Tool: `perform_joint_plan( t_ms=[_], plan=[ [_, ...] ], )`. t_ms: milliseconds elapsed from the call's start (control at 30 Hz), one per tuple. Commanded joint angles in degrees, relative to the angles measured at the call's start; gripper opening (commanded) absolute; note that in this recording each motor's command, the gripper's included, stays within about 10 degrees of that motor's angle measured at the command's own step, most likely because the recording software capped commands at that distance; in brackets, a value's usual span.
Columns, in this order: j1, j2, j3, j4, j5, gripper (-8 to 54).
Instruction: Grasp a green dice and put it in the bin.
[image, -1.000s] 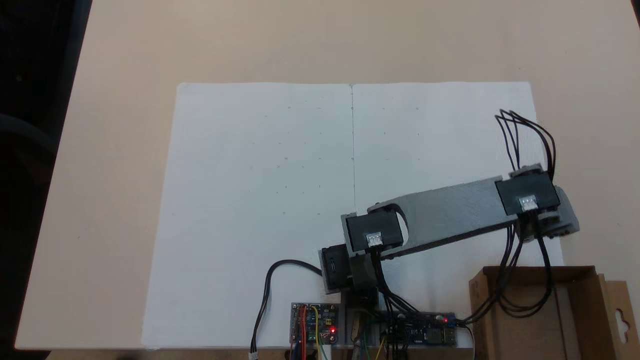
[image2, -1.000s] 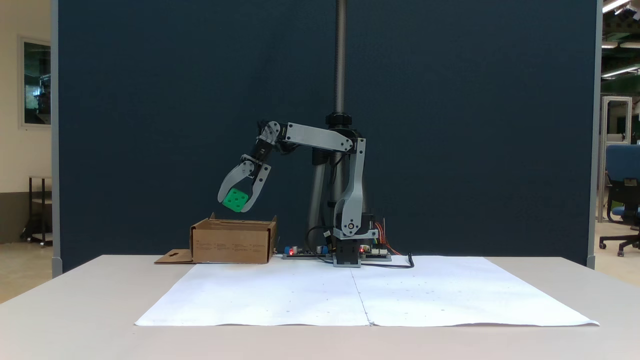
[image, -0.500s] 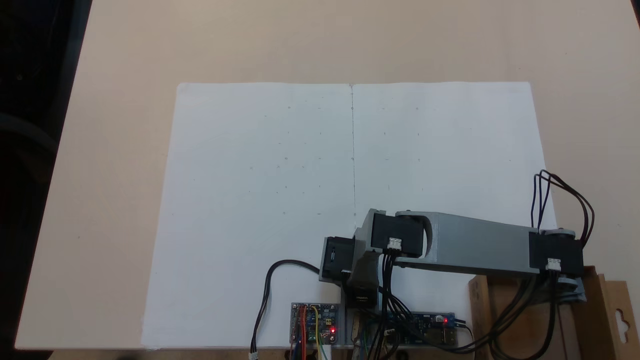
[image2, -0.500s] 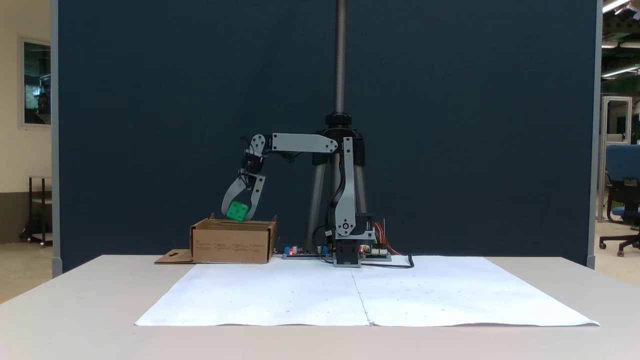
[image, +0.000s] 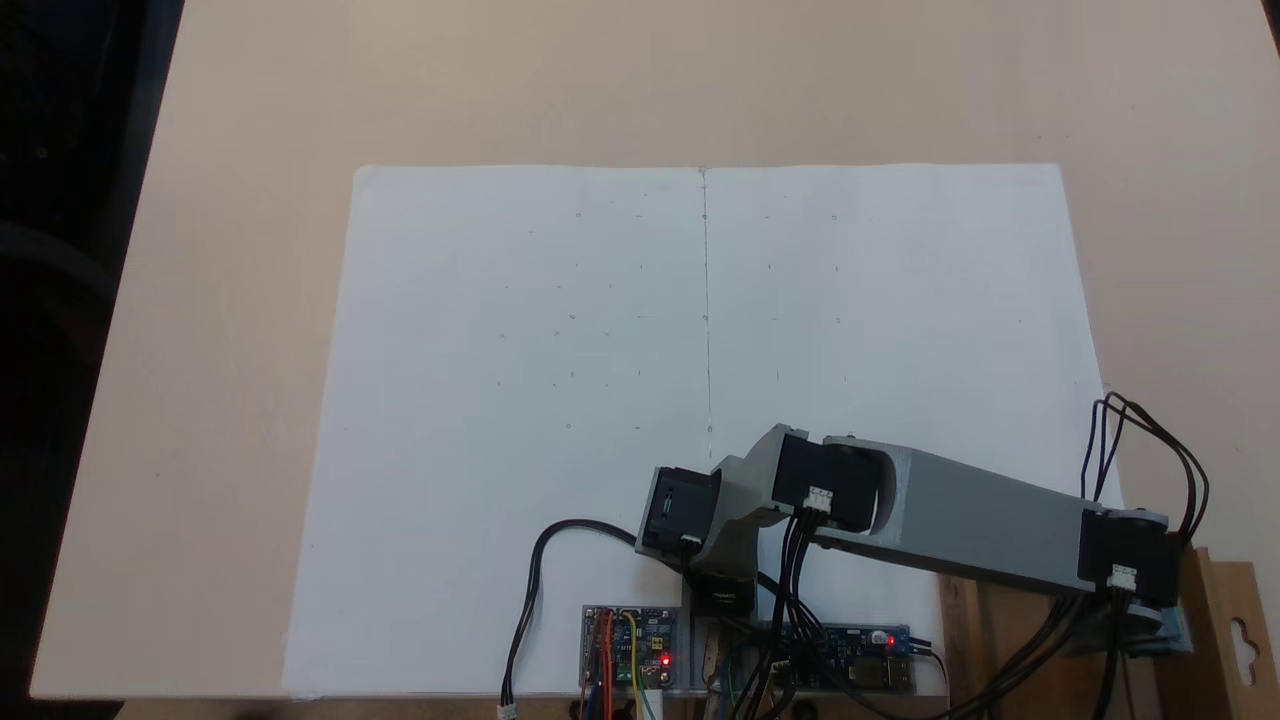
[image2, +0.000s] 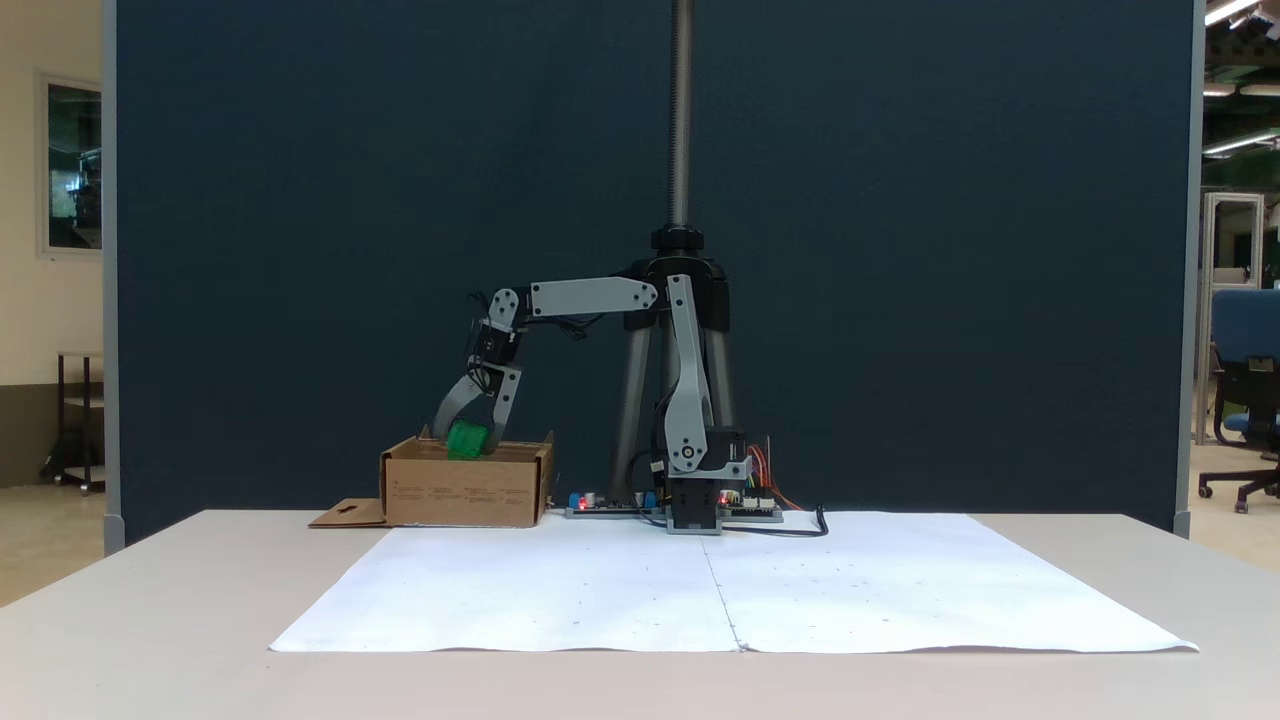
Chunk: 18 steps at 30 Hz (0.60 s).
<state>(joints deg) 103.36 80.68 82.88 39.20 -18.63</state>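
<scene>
The hand (image2: 466, 437) grips the green dice (image2: 466, 439), which sits at the rim of the bin (image2: 465, 490), dipping just inside it.

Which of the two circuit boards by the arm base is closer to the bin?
The dark blue board, right of the base in the top-down fixed view, beside the bin; the board with coloured wires lies left of the base.
</scene>
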Motion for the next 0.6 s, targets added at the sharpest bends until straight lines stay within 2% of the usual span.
perform_joint_plan(
  t_ms=[0, 333, 567],
  plan=[
    [1.49, 0.88, -3.16, -3.16, -3.60, 43.0],
    [0.88, 1.05, -3.16, -5.45, -2.55, 43.2],
    [-5.54, 1.14, -10.11, -5.54, 6.42, 43.2]
  ],
)
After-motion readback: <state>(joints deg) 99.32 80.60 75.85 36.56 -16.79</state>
